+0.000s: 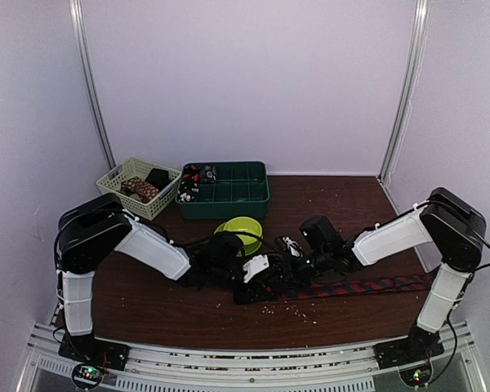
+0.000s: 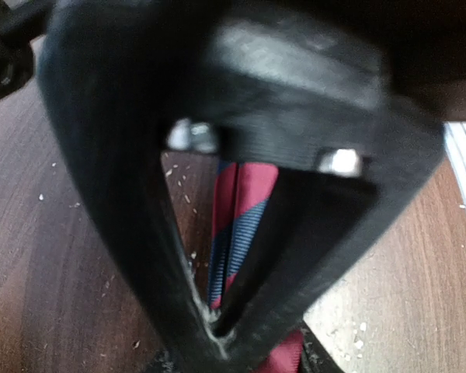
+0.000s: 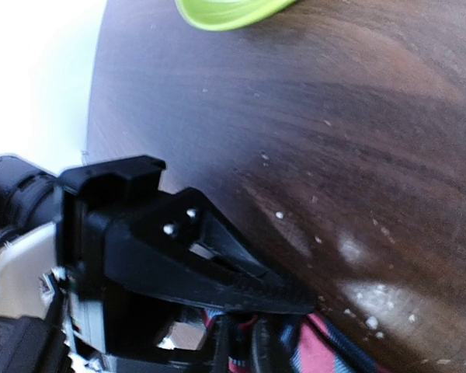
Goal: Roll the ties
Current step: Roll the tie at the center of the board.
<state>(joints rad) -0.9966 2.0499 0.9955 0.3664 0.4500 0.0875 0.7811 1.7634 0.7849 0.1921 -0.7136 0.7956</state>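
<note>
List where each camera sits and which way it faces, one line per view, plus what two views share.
Top external: above and behind the bases, looking down on the table; both arms show, left gripper and right gripper close together by the striped tie.
Left wrist: on the left arm, looking down between its own fingers at the tie.
Right wrist: low, looking across the wood; a black finger shows.
Shared: top and right wrist both catch the green bowl.

Striped tie [image 2: 245, 210] in R gripper
</note>
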